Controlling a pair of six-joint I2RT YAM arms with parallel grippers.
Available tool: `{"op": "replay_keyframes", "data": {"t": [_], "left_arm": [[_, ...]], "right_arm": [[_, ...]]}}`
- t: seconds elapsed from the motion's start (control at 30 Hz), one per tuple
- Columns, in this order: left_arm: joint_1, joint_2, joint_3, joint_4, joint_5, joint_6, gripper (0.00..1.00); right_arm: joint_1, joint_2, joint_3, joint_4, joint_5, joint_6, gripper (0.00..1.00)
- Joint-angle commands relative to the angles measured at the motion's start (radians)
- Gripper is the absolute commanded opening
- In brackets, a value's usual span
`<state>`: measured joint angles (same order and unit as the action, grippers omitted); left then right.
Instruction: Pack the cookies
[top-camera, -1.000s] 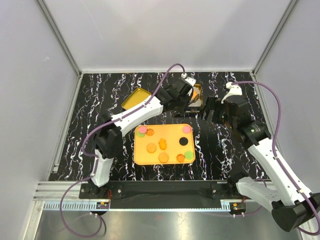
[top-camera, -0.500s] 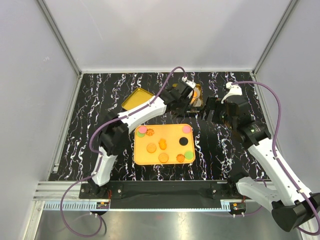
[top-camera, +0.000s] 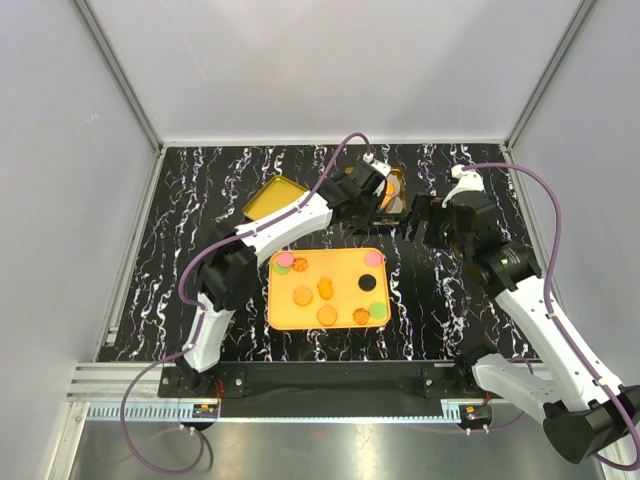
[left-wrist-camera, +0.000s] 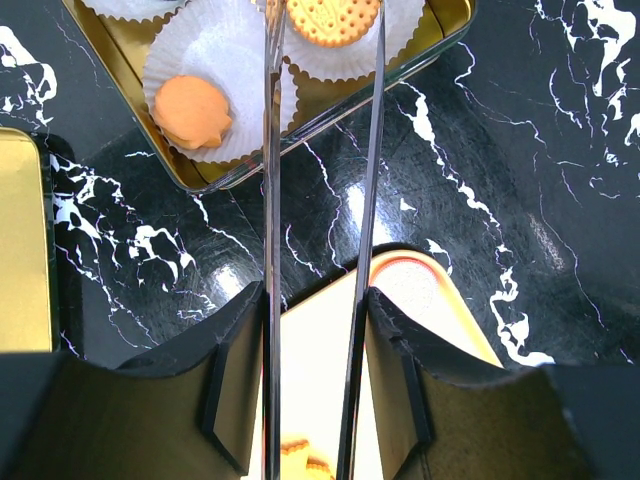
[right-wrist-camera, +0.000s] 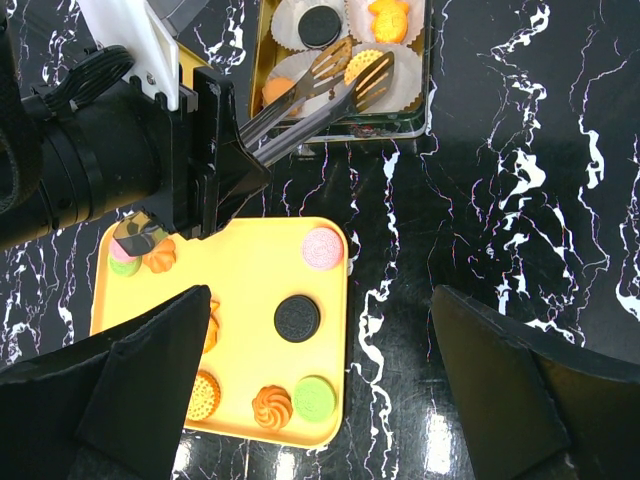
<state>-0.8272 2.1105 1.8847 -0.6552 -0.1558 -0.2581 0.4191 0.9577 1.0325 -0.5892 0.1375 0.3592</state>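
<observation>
A black tabletop (top-camera: 180, 250) veined with white fills the middle of the frame. Pale grey walls (top-camera: 330, 60) close it in at left, top and right; a silver rail (top-camera: 300, 412) crosses the bottom.

Tray (top-camera: 345, 300) holds cookies (top-camera: 303, 296); tin (right-wrist-camera: 427, 80) behind tray; lid (top-camera: 272, 197) left of tin.

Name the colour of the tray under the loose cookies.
Yellow-orange tray, clearest in the right wrist view.

My arms (top-camera: 280, 225) are white with black joints, trailing purple cables (top-camera: 557, 225). Broad black wedges tip both my grippers; my left gripper (left-wrist-camera: 328, 15) holds thin steel tongs.
</observation>
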Motion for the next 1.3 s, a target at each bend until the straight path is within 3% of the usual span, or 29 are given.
{"op": "replay_keyframes", "data": {"t": [0.0, 0.33, 0.87, 1.27], "left_arm": [[0.005, -0.017, 0.045, 0.051, 0.021, 0.016, 0.45], [0.005, -0.032, 0.042, 0.055, 0.032, 0.025, 0.5], [0.008, -0.193, -0.032, 0.109, 0.061, 0.002, 0.46], [0.111, -0.492, -0.3, 0.154, -0.005, -0.078, 0.45]], "right_arm": [[0.003, -0.007, -0.002, 0.029, 0.002, -0.008, 1.0], [0.003, -0.01, -0.002, 0.029, 0.004, -0.008, 1.0], [0.003, -0.016, 0.003, 0.031, 0.007, -0.008, 1.0], [0.003, -0.014, 0.011, 0.029, -0.007, -0.008, 1.0]]}}
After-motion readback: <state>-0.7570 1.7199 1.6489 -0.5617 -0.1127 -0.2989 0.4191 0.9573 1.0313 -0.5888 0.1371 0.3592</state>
